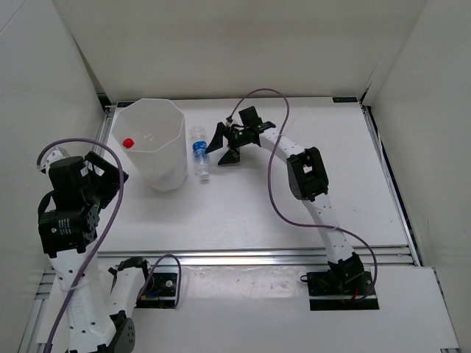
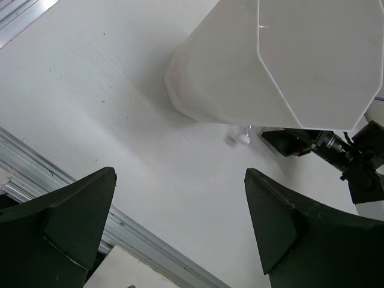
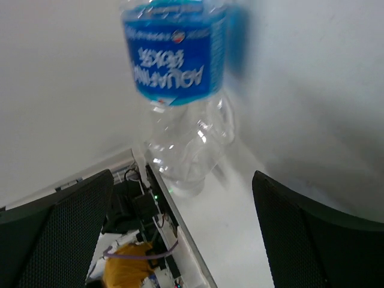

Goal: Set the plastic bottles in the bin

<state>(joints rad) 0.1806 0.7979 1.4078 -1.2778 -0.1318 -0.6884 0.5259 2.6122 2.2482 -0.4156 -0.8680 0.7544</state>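
Bottle with blue label (image 1: 199, 153) lies on desk (image 1: 257, 213), just right of bin (image 1: 168, 170). Right hand (image 1: 221, 148) just beside it, spread wide, holding nothing. Best to straddle the labelled middle, close gently, and lift above the rim before crossing left. Left hand (image 2: 180, 175) spread, holding nothing. Red-capped bottle (image 1: 127, 143) lies in bin.

White worktop (image 1: 243, 213), two things on it.
Upright bin (image 1: 165, 170) at far left; just beside it, blue-label bottle (image 1: 199, 154) lying flat.
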